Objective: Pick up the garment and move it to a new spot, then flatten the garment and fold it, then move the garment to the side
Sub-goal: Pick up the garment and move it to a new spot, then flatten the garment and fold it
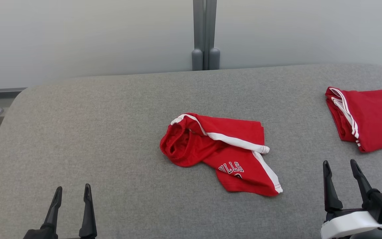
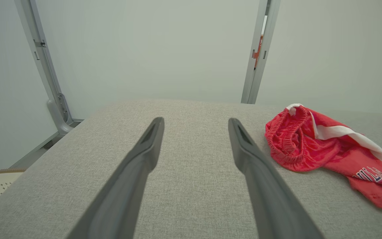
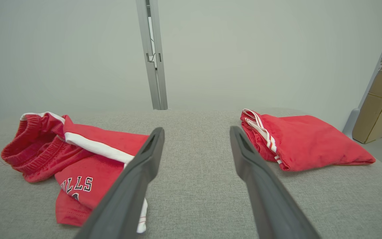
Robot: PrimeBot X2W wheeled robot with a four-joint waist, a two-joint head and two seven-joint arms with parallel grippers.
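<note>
The garment (image 1: 221, 151) is a pair of red shorts with white side stripes and white lettering, lying crumpled at the middle of the grey table (image 1: 111, 126). In the left wrist view the garment (image 2: 323, 146) lies to the right of my fingers; in the right wrist view the garment (image 3: 75, 159) lies to their left. My left gripper (image 1: 72, 196) stands open at the lower left, well apart from the cloth. My right gripper (image 1: 340, 169) stands open at the lower right, a short way right of the shorts' hem. Nothing is between either pair of fingers.
A second red garment (image 1: 366, 116), folded, lies at the table's right edge, also seen as a folded pile (image 3: 297, 141) right of my right fingers. A grey post (image 1: 205, 33) stands behind the table. A cardboard box (image 3: 381, 106) sits off the right side.
</note>
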